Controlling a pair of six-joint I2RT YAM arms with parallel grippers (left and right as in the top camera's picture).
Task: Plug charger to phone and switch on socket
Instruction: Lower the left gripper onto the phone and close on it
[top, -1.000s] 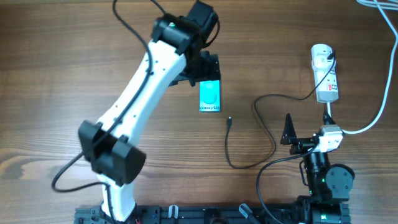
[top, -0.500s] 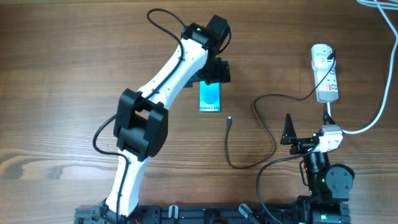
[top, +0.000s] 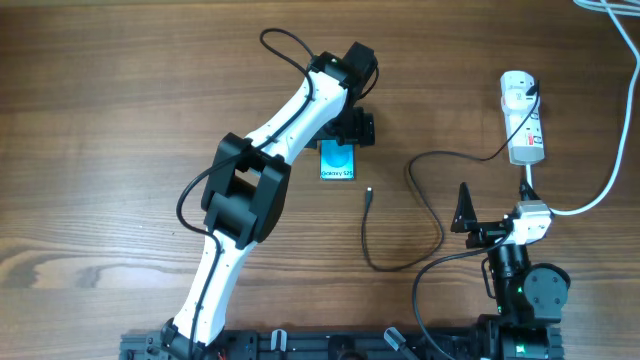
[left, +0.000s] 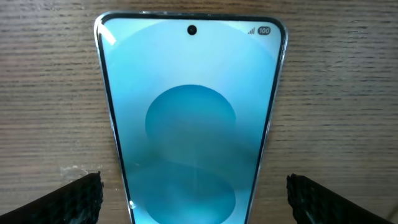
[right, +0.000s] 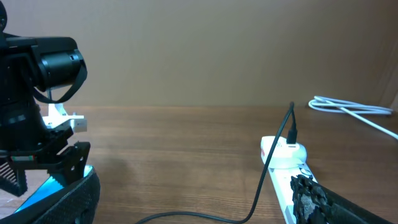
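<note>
Left gripper (left: 194, 198) jaws wide, straddling the phone (left: 191, 124), clear of its edges; phone flat on table (top: 100, 120), long axis near-to-far, lettered end toward the robot base; charger (top: 369, 196) tip near that end, apart; right gripper (right: 193, 196) spread wide, empty.

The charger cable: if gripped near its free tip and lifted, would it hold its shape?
Probably not: the charger lies in loose curves on the table, so it is likely floppy. It looks thin, so probably light, the rest trailing. The tiny connector tip may twist in a grip.
</note>
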